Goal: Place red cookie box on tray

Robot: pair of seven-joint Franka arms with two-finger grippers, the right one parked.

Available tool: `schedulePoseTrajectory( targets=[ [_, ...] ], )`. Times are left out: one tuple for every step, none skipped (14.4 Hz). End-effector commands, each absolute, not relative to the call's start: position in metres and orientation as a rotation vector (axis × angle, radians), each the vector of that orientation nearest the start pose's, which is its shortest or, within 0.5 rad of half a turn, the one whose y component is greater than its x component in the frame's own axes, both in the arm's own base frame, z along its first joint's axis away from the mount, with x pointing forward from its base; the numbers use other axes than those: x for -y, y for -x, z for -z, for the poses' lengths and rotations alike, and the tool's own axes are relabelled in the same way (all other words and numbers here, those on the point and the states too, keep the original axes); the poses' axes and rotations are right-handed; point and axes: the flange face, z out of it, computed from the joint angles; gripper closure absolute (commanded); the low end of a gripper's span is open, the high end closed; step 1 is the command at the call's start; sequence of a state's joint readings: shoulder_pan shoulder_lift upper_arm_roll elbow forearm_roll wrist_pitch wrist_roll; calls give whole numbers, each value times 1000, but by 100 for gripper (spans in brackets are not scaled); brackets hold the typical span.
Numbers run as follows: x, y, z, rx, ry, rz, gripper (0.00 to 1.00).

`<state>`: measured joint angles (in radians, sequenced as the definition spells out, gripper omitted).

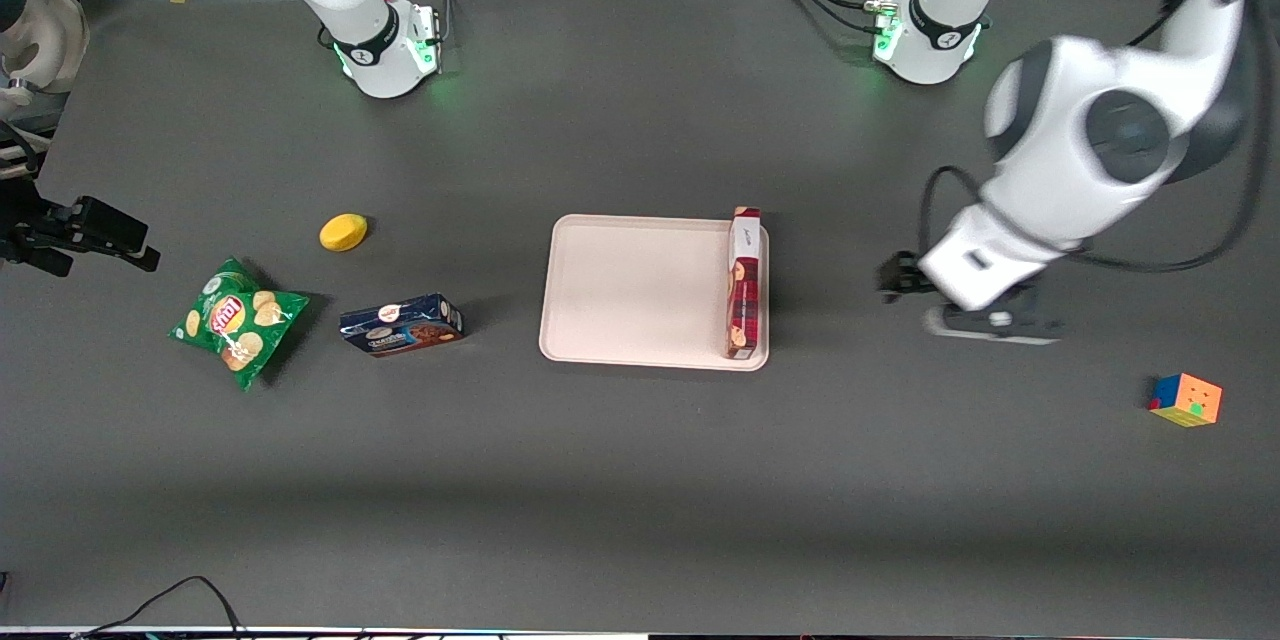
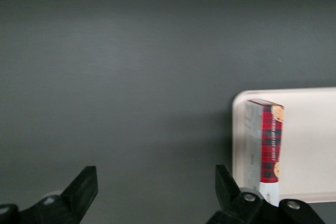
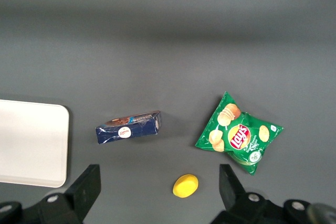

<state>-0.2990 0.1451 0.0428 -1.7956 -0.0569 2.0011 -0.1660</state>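
Red cookie box (image 1: 743,283) stands on its long edge inside the tray (image 1: 640,290), flush along the tray's 3 o'clock rim in the front view, white end farthest from the camera. Gripper (image 1: 905,295) hangs over bare desk (image 1: 640,480) beside that rim, apart from the box, fingers (image 2: 84,184) spread wide and holding nothing. Open desk surrounds the tray.

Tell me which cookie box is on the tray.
The red box, standing along the tray's edge nearest the open claw. The blue box lies on the table, toward the parked arm.
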Motion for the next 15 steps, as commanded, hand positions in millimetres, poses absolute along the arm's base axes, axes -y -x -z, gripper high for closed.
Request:
schedulePoseTrajectory(
  targets=[
    [107,-558,-539,-10,3213,83,0],
    [94,-551,-557,17,3211,91,0],
    [81,-545,-575,44,3209,107,0],
    [77,-537,-591,48,3210,117,0],
    [65,-528,-609,73,3208,133,0],
    [56,-522,-622,77,3201,130,0],
    [44,-516,-636,65,3189,128,0],
    [33,-514,-647,39,3170,124,0],
    [25,-513,-654,7,3153,123,0],
    [18,-512,-657,-8,3141,123,0],
    [13,-512,-658,-13,3129,119,0],
    [13,-512,-658,-29,3124,121,0],
    [12,-512,-656,-37,3120,116,0],
    [12,-513,-653,-44,3111,109,0],
    [11,-514,-652,-46,3101,109,0]
  ],
)
